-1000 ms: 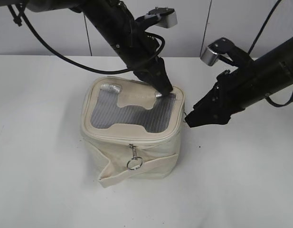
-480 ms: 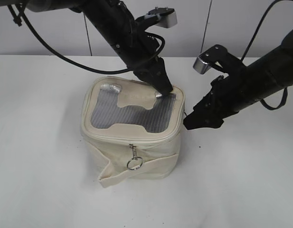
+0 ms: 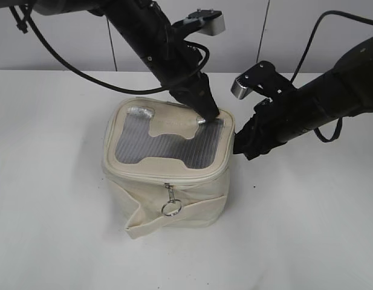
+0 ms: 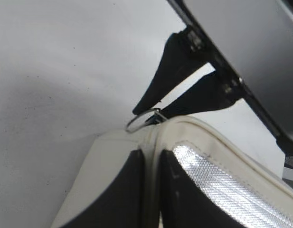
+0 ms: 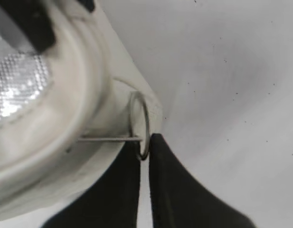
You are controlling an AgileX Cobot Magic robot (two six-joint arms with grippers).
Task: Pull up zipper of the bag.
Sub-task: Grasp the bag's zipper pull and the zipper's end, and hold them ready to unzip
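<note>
The cream-white bag (image 3: 174,193) stands on the white table, its grey mesh top facing up. The zipper (image 3: 192,176) runs round the top panel, and one ring pull (image 3: 171,208) hangs at the front. My left gripper (image 3: 208,116) comes down on the back right corner. In the left wrist view the left gripper (image 4: 151,156) is shut on the bag's cream rim (image 4: 115,156). My right gripper (image 3: 237,147) is at the bag's right corner. In the right wrist view the right gripper (image 5: 145,145) is shut on a second ring pull (image 5: 138,111) beside the bag (image 5: 65,142).
The white table (image 3: 307,229) spreads round the bag, with a pale wall behind it. Black cables hang from both arms above the back of the table. The flat cream strap (image 3: 144,220) sticks out at the bag's lower front.
The right arm has moved left to the bag's right corner and its jaws have come together on the ring pull. The left gripper and the bag have stayed put.
</note>
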